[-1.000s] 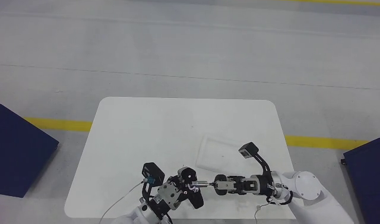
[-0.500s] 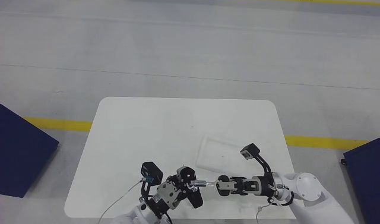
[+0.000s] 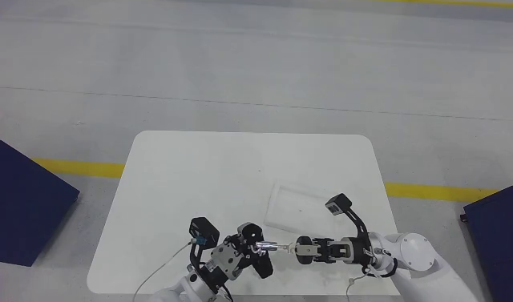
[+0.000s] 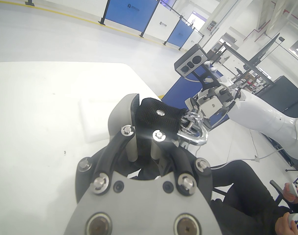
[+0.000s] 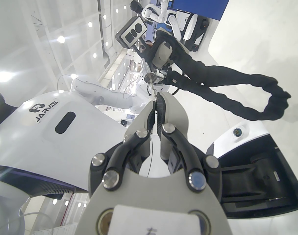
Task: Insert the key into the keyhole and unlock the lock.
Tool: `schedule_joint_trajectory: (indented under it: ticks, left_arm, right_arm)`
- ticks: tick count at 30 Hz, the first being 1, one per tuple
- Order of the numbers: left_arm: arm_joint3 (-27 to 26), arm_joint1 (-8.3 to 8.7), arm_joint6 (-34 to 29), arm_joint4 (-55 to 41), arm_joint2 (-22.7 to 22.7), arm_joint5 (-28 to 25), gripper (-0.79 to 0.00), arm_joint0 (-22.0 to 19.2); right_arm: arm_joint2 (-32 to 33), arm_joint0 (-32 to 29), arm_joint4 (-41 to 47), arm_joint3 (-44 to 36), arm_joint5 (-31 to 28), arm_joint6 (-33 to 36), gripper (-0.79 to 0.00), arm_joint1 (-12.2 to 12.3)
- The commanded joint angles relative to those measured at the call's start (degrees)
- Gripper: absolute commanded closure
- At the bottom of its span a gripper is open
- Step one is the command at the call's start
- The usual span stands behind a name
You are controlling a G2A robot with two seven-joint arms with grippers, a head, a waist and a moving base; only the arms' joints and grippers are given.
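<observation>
White tbl (image 3: 200, 182) under lock (image 4: 161, 119), grey floor (image 3: 240, 62)

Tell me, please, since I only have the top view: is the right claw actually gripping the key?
Observer: Yes. In the right wrist view the right claw is shut on the thin key, seen edge-on.
Operator: Where does the key point?
Observer: Its tip meets the round silvery face of the lock. I cannot tell whether it has gone in.
Operator: How is the lock held?
Observer: The left wrist view shows the left claw shut on the lock's black fabric-covered part.
</observation>
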Motion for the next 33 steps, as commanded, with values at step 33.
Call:
schedule_joint_trajectory:
  ticks: [33]
  left_arm:
    - [-0.9, 0.04, 2.9, 8.2, 2.8, 4.4, 0.000, 0.9]
  right_arm:
    - [-2.2, 0.6, -1.3, -1.9, 0.8, -1.5, 0.000, -0.7]
